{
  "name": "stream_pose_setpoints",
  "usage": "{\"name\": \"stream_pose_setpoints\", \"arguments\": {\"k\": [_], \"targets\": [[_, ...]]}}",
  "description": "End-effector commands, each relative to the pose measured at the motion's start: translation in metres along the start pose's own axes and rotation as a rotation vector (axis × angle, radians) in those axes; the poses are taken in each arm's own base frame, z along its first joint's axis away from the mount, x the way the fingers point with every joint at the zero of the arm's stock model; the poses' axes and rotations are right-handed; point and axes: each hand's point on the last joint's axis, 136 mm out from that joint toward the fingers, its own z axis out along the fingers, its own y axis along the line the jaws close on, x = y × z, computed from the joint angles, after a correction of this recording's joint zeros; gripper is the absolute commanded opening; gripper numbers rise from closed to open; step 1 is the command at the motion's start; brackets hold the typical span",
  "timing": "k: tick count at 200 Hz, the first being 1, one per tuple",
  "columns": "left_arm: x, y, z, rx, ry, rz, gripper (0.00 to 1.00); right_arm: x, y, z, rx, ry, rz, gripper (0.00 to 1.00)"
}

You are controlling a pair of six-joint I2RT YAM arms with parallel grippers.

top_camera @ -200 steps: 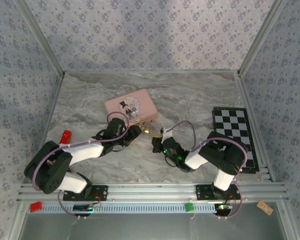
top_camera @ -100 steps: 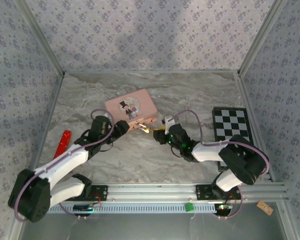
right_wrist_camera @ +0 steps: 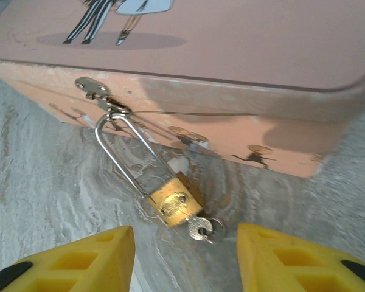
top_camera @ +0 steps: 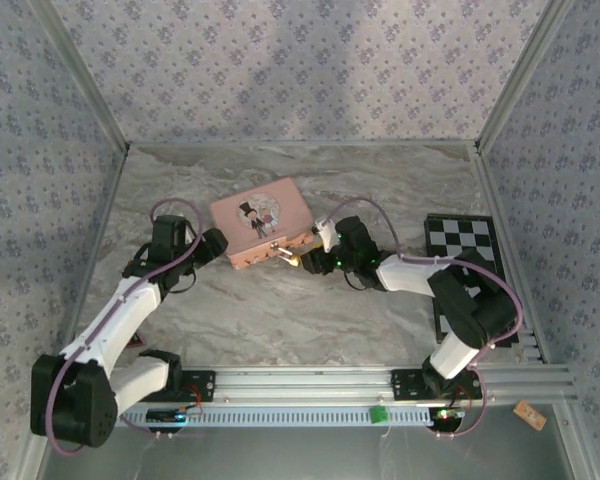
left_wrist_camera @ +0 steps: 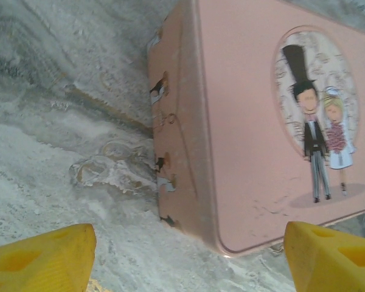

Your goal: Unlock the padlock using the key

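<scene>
The small brass padlock (right_wrist_camera: 175, 201) lies on the marble table in front of the pink tin (right_wrist_camera: 231, 42). Its long thin shackle (right_wrist_camera: 123, 152) hooks through the tin's clasp (right_wrist_camera: 91, 87), and both shackle legs reach the body. The key (right_wrist_camera: 201, 229) sticks in the padlock's bottom with its round head showing. My right gripper (right_wrist_camera: 185, 261) is open, its yellow fingers on either side just short of the key, touching nothing. In the top view the padlock (top_camera: 292, 258) lies between the tin (top_camera: 262, 215) and my right gripper (top_camera: 313, 262). My left gripper (left_wrist_camera: 188, 261) is open above the table just left of the tin.
A black-and-white checkerboard (top_camera: 475, 262) lies at the right, partly under the right arm. Patterned walls enclose the table on three sides. A metal rail (top_camera: 300, 385) runs along the near edge, carrying both arm bases.
My right gripper has moved up to the tin's front and opened from shut. My left gripper has swung left along the tin to its left end and opened wider.
</scene>
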Motion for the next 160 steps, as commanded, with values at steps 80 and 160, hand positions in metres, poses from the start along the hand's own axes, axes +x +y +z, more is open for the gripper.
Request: {"name": "stream_pose_setpoints", "arguments": {"k": [80,160], "targets": [[-0.002,-0.013,0.027,0.078,0.079,0.008,0.81,0.007,0.023,0.037,-0.162,0.124,-0.103,0.49],[0.002,-0.017,0.028,0.110,0.089,-0.013,0.80,0.005,0.014,0.051,-0.142,0.139,-0.107,0.41]]}}
